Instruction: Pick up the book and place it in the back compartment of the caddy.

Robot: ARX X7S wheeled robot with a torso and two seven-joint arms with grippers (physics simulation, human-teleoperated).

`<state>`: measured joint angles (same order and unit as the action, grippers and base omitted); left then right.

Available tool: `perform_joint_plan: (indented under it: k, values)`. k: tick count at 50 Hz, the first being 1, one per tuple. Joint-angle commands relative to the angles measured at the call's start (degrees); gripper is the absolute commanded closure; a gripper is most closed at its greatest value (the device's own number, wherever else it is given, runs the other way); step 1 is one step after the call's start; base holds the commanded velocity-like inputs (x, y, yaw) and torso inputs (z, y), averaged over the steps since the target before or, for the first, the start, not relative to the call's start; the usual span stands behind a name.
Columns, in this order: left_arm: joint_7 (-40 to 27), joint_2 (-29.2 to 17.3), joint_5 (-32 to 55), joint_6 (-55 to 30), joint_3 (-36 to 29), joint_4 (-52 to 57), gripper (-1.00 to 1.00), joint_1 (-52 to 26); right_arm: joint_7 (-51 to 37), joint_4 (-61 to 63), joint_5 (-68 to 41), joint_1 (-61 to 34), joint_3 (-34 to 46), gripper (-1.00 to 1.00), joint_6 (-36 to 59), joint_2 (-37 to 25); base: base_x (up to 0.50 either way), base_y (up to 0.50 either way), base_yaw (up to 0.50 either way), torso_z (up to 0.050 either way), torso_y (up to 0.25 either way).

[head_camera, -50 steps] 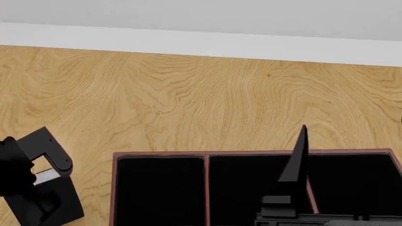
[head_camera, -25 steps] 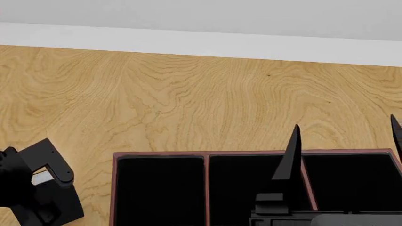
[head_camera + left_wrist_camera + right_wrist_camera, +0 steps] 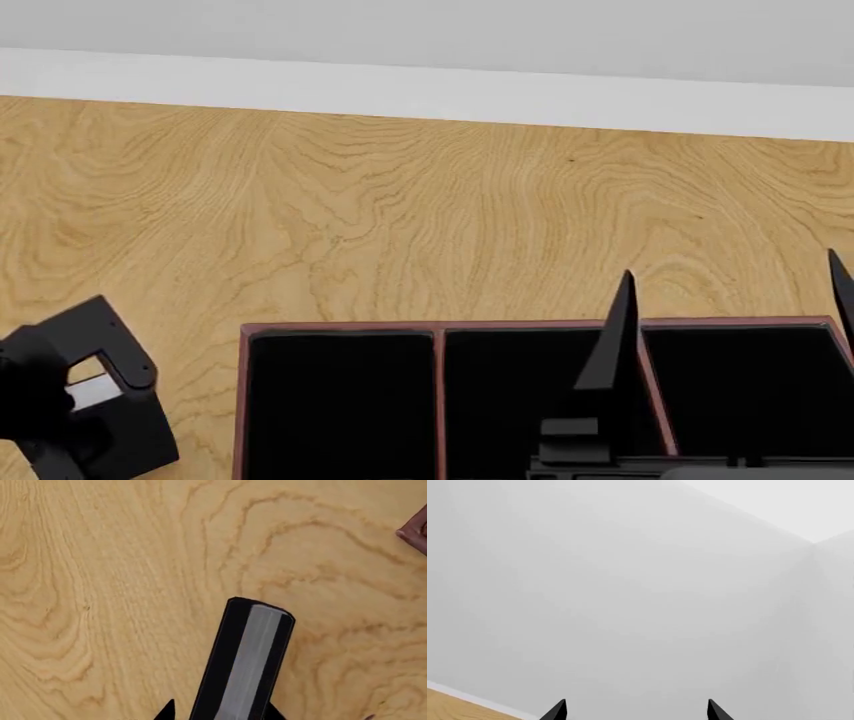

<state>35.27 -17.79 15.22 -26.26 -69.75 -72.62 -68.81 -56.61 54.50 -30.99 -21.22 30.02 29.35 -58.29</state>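
gripping book [image 3: 247,660], jaws barely visible

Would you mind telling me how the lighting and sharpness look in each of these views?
Head view: flat, even light, sharp wood grain, caddy interior pure black. Left wrist view: crisp, book page edges softly lit, no cast shadow. Right wrist view: nearly featureless pale wall, only faint shading at a corner.

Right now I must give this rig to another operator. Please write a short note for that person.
Left gripper: shut on the book, still standing on the bare wood table, beside the left end of the caddy.
Right gripper: open, holding nothing, fingers pointing up over the caddy's right part.
Done: book is grasped.
Left: carry it over the rim, lower it into the back compartment, release. No book shows in any cell yet.
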Motion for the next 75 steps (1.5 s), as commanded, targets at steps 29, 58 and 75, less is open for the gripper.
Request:
perform_joint_plan:
  k: [29,58,75]
  values:
    - [-6.47,-0.25,-15.41,13.03,18.28,-2.35,1.0,-7.87,-22.18,5.48,-1.61,-36.15,53.08,-1.0,-23.41,-23.17,0.0,0.0,0.0,0.0,0.0]
    - [-1.32,-6.63,-12.96,1.35,20.37,17.52,1.0,-13.78,-22.32,-1.07,-5.53,-79.65,92.6,-1.0,-34.5,-21.06,0.0,0.0,0.0,0.0,0.001]
    - [0.89,-16.89,-10.57,-19.55,22.52,57.46,1.0,-12.43,-17.65,-2.99,-4.47,-79.66,92.19,-1.0,-39.49,-25.85,0.0,0.0,0.0,0.0,0.002]
